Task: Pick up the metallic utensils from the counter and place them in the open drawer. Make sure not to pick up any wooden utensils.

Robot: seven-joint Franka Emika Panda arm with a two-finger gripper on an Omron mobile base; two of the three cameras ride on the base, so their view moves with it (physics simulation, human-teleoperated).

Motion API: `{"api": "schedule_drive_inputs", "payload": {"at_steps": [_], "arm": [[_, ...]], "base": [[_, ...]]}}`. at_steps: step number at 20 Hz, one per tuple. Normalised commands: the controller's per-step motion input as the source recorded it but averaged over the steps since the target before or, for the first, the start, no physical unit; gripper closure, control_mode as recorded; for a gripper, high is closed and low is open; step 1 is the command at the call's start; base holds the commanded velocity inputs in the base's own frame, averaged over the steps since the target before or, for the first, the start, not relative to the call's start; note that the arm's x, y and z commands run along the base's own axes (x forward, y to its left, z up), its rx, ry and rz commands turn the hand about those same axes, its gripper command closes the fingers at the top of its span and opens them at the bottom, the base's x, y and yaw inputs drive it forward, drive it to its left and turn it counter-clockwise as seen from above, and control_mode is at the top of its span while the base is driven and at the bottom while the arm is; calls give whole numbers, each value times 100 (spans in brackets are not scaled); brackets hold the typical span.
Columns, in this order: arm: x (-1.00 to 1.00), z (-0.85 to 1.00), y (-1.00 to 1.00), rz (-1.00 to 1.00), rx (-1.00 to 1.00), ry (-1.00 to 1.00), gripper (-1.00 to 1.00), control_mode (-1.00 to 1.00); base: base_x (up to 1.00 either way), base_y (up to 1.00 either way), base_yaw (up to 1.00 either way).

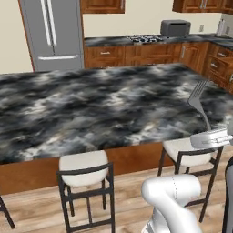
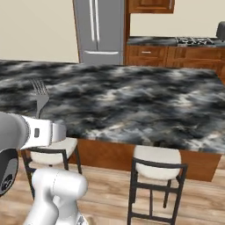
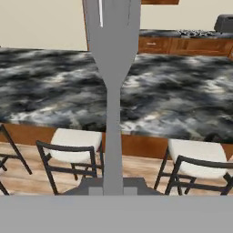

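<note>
Gripper: my fingers pinch fork by its handle | tines point 12 o'clock, clearing counter for carry to drawer.

The fork looks like smooth matt silver-grey metal. The counter is polished black, grey and white marbled stone on a reddish-brown wooden base. At 12 o'clock stands a brushed steel fridge. The stools have thin black metal frames and smooth cream seats; the floor is pale wood plank.
</note>
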Motion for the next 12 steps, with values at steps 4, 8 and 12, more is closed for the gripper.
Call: {"api": "schedule_drive_inputs", "payload": {"at_steps": [4,8,12], "arm": [[0,0,0,0,0,0,100,100],[0,0,0,0,0,0,100,100],[0,0,0,0,0,0,100,100]], "base": [[0,-100,0],[0,-100,0],[0,-100,0]]}}
